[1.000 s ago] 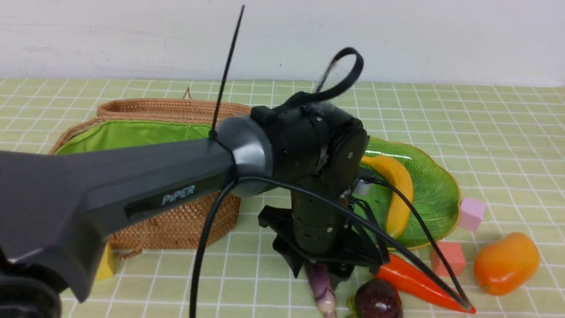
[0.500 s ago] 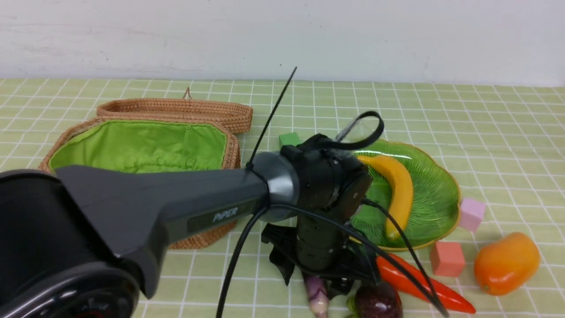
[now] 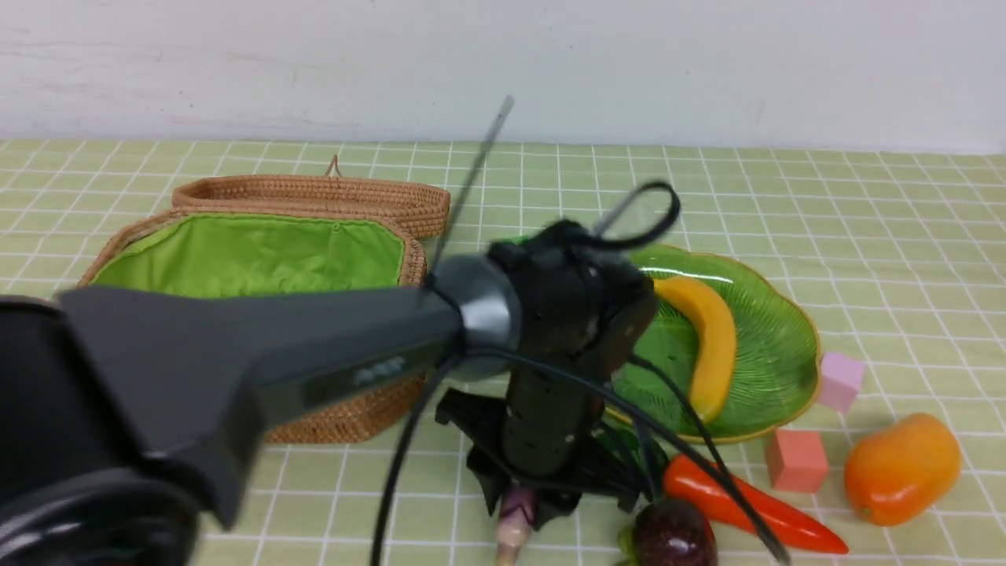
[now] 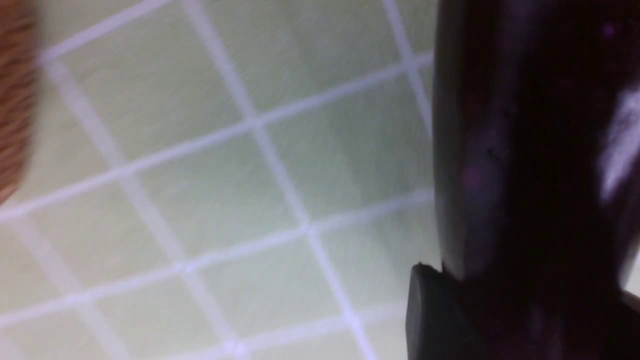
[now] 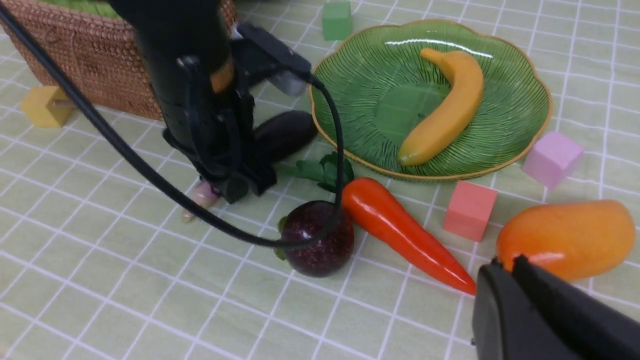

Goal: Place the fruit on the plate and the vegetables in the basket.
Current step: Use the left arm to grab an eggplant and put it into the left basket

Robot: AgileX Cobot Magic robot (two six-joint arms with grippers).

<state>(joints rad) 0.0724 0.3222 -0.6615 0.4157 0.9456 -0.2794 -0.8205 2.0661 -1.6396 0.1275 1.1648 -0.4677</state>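
Left gripper, pointing down, jaws pinching the eggplant near its pale stem end; whether the eggplant rests on the cloth or hangs just clear of it cannot be told. Clock bearings are read in the front view, 12 o'clock toward the wall. Eggplant at 8 o'clock from the plate, dark end just beside the rim; banana lying in the plate, across its middle; carrot on the cloth at 6 o'clock from the plate, leaves near the rim, tip pointing to 4 o'clock; round fruit at 8 o'clock from the carrot, just beside it; mango at 4 o'clock from the plate, well apart from it; basket at 9 o'clock from the plate, open, green lining showing, floor partly hidden by the left arm. Right gripper, jaws pressed together on nothing, appears only in its own wrist view, the mango beyond its tips.
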